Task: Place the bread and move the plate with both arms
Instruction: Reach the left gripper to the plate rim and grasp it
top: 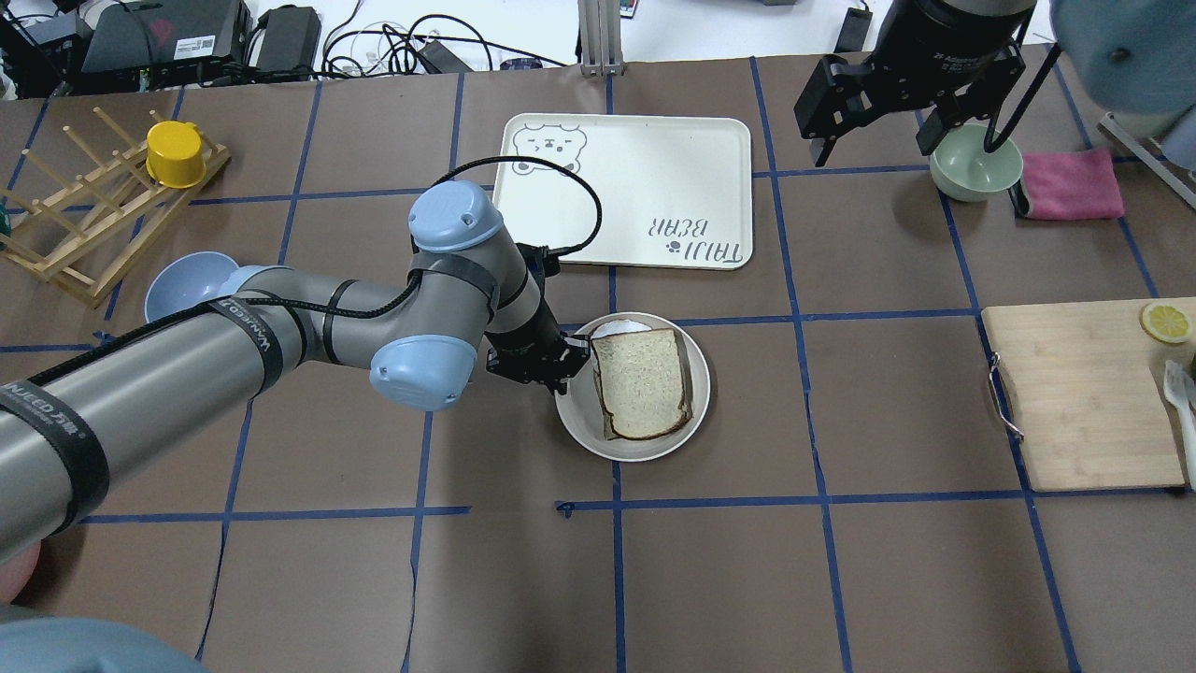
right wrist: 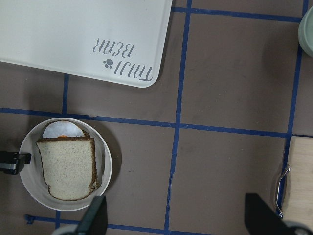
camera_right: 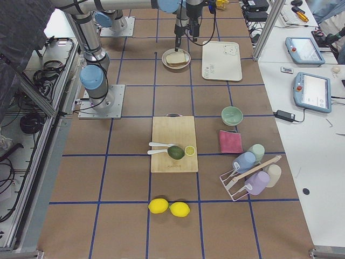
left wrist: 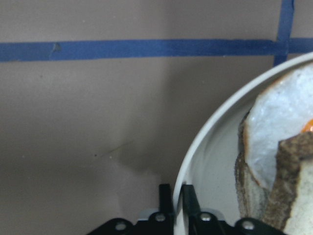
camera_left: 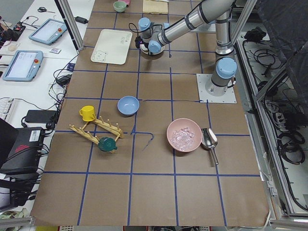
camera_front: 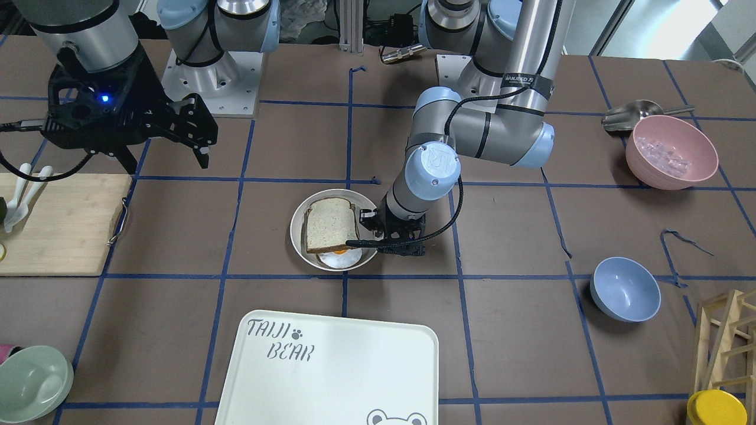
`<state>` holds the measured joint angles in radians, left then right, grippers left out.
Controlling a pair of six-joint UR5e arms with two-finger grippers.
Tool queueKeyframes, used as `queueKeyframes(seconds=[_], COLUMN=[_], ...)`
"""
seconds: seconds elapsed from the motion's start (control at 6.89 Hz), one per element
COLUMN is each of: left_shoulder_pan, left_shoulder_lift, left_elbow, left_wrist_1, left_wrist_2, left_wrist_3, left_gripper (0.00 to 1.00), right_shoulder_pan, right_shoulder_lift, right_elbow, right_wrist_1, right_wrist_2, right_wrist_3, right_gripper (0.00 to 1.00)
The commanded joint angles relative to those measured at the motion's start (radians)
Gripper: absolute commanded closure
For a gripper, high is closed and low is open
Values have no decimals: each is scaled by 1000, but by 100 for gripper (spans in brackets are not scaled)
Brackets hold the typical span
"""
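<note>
Brown-crusted bread (top: 643, 381) lies flat in the plate (top: 637, 455), over a fried egg (camera_front: 341, 257): placement is judged complete. Left hand (left wrist: 177, 201) is narrow, fingers either side of the plate rim, apparently gripping it. Right hand (top: 874, 126) hangs spread wide, well apart above the counter (top: 841, 561). Plate transfer is not yet done.

Brown table covering (camera_front: 514, 366) gridded with blue tape. Flat on it, white rectangular tray (camera_front: 354, 378) lettered "TAIJI BEAR". Round pink bowl (camera_front: 671, 152), holds clear ice cubes; silver metal scoop (camera_front: 632, 114) just beside. Round blue bowl (camera_front: 625, 289), empty, well apart. Pale green bowl (top: 975, 164) near folded pink cloth (top: 1070, 184). Bamboo cutting board (top: 1084, 397), bears a lemon half (top: 1165, 322). Yellow cup (top: 176, 154) on slatted wooden rack (top: 75, 229).
</note>
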<state>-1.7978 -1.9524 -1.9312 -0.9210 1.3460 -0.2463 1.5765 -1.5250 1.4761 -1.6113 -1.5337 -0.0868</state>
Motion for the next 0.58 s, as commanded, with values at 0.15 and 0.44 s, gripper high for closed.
queueKeyframes(seconds=[0.15, 0.44], left_shoulder_pan=[14, 58], left_shoulder_lift=[26, 33], left_elbow=[107, 190], left_wrist_1=[-28, -134], left_wrist_2=[-30, -47], left_wrist_3=[-11, 11], left_gripper=[100, 100], right_shoulder_pan=[0, 0], right_shoulder_lift=[0, 2], right_elbow=[3, 4], right_wrist_1=[-6, -4], right_wrist_2=[1, 1], right_wrist_3=[1, 1], right_gripper=[0, 0])
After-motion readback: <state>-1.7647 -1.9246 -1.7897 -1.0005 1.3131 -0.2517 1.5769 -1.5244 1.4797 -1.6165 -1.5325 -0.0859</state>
